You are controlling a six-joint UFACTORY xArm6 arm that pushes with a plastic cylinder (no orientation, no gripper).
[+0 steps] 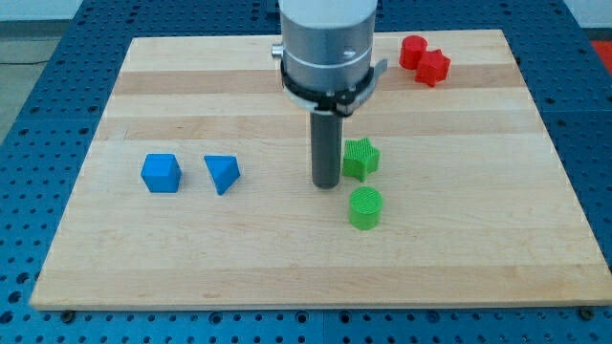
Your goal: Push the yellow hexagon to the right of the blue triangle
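The blue triangle (222, 174) lies at the view's left-middle of the wooden board (191, 268). No yellow hexagon shows in this view; it may be hidden behind the arm, I cannot tell. My tip (327, 183) rests on the board right of the blue triangle, about a hundred pixels away, and just left of the green star (360, 159), close to or touching it.
A blue cube (161, 173) sits left of the blue triangle. A green cylinder (364, 207) stands below and right of my tip. Two red blocks (424, 59) sit at the view's top right. The arm's grey body (327, 43) covers the top middle.
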